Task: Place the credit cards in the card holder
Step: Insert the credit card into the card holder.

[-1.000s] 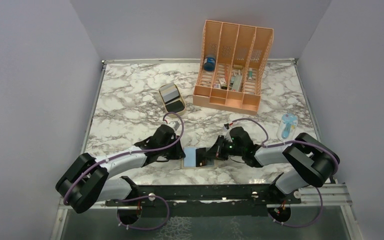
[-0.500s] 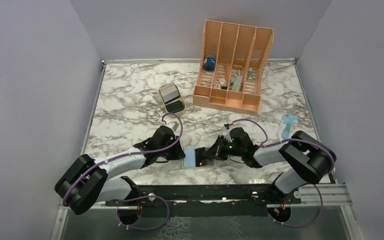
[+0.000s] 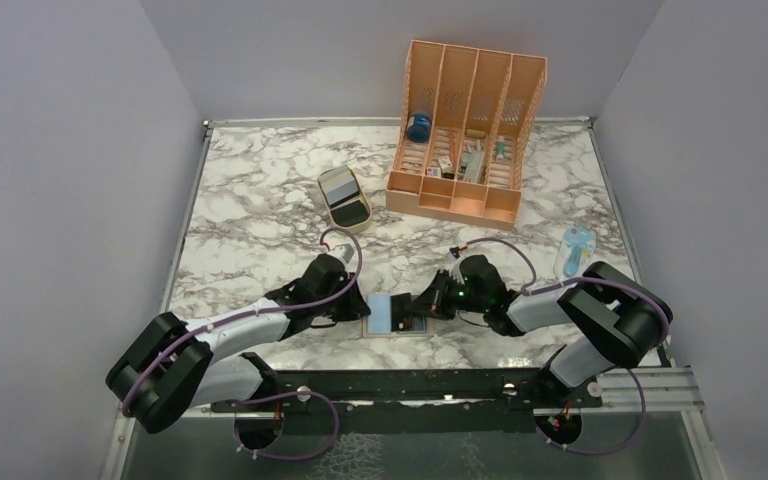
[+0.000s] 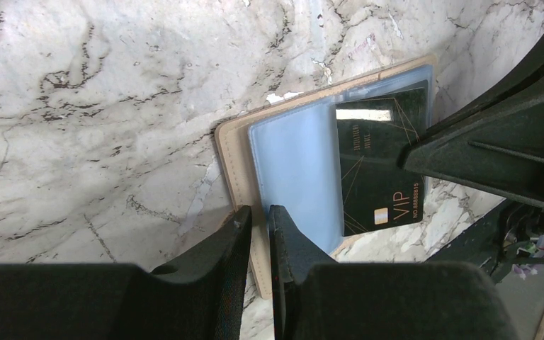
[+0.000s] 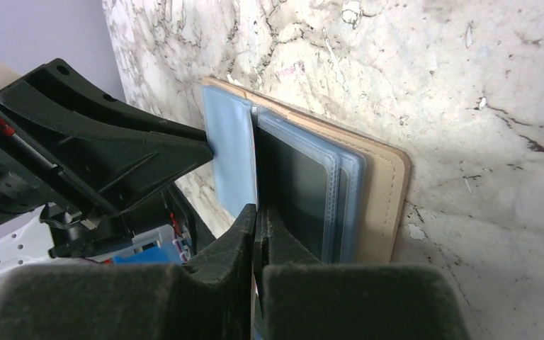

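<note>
Card holder (image 3: pixel 392 315) is laid open on worktop (image 3: pixel 260 210) at the near edge. Its left flap is pinched by left hand (image 4: pixel 258 212), fingers nearly closed. Black VIP card (image 4: pixel 372 170) is clamped by right hand (image 5: pixel 257 212), over the right blue pocket. Grey card (image 3: pixel 337 184) is seen in tan tray (image 3: pixel 360 218) beyond.

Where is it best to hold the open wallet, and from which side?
Pinch the wallet at its left edge, coming in low from the left. It lies open; the card and right end effector occupy its right half, so only that thin edge seems reachable. The left end effector grips there.
</note>
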{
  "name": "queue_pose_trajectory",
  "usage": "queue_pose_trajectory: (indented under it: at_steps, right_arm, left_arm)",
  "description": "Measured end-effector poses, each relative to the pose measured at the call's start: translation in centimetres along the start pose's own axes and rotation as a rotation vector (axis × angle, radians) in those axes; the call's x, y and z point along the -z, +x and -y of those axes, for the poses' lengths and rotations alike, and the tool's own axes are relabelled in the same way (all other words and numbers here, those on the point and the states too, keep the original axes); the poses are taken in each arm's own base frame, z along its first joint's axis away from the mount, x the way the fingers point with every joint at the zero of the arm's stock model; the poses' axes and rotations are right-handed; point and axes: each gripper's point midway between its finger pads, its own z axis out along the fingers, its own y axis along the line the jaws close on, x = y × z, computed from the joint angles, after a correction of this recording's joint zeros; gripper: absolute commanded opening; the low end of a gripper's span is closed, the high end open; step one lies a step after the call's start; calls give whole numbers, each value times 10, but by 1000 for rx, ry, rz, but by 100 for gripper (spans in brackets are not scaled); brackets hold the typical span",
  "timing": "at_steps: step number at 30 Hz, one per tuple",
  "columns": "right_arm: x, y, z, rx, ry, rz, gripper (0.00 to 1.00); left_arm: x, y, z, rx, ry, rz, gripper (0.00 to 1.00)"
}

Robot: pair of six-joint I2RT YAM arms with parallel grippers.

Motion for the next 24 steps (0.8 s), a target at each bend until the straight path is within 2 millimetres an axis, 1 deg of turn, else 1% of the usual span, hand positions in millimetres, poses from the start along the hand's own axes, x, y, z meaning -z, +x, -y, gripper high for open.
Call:
queue_pose_trajectory:
  at_steps: [12,13,18,21,24]
  right_arm:
    - [-4,0,2,-10,-6,0,1]
    - [-4,0,2,-9,-7,-1,2]
    - [-7,0,1,-4,5,-15,21]
    - [-12,-6,-4,14,20,-21,28]
    - [-12,-9,-5,37,47,-23,33]
  left_arm:
    - [0,0,0,28,2,12,20]
    - [0,0,0,29,2,13,20]
    - [0,0,0,38,2,17,20]
    - [0,0,0,43,2,17,20]
    - [0,0,0,45,2,17,20]
